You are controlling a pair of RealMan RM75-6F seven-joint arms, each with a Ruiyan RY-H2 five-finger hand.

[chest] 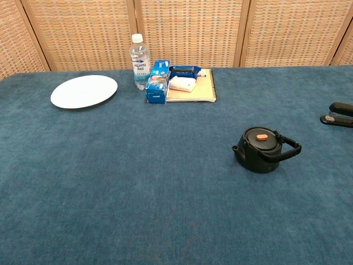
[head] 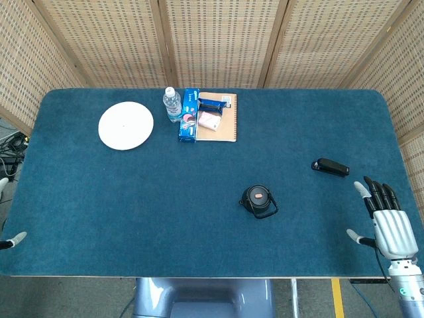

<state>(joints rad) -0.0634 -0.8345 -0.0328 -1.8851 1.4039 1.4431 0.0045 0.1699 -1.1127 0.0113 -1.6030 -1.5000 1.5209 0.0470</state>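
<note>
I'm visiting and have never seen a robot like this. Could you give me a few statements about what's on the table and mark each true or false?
1. The right hand holds the black stapler. False: the hand is open, fingers spread, apart from the stapler and holding nothing.
2. The black kettle stands alone on the blue table, away from the other things. True.
3. The water bottle lies on its side. False: it stands upright.
4. The white plate has nothing on it. True.
5. The notebook sits on the plate. False: it lies on the table, right of the blue box.
</note>
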